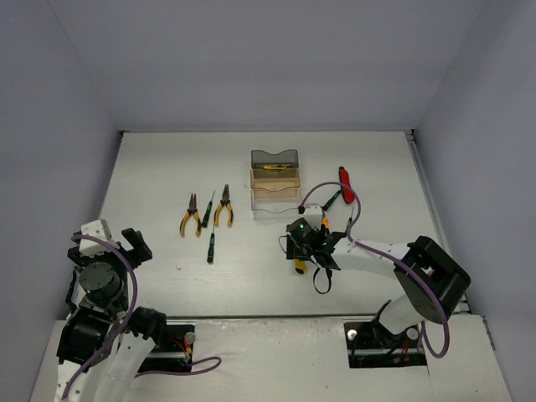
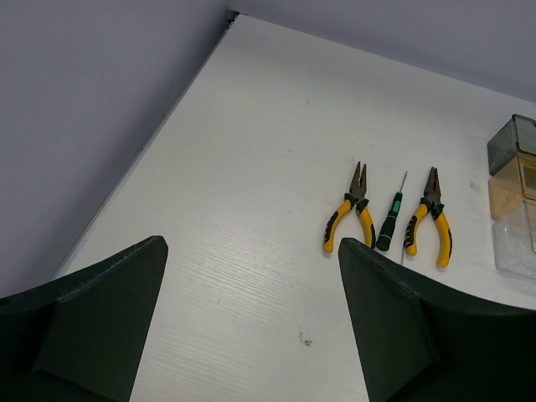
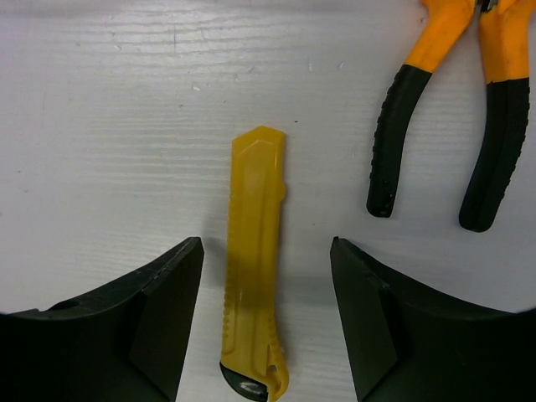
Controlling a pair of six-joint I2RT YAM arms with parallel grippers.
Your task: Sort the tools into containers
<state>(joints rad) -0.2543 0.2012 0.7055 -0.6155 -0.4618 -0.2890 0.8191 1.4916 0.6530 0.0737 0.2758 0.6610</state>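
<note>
Yellow utility knife (image 3: 255, 209) is lying flat on the white table (image 3: 100, 126), sitting right between the right gripper (image 3: 265, 251) fingers and running lengthwise with them. Its jaws are standing apart, with table showing on both sides of the knife, so nothing's being gripped. Orange-handled pliers (image 3: 501, 126) are lying just beside it. Left gripper (image 2: 251, 251) is hanging wide open, holding nothing, well apart from the green-black screwdriver (image 2: 390, 222).

The arms (image 1: 378, 254) were white with black joints (image 1: 100, 280) and purple cables (image 1: 206, 362). The left hand (image 2: 251, 251) and right hand (image 3: 266, 247) had dark fingers (image 3: 167, 318).
</note>
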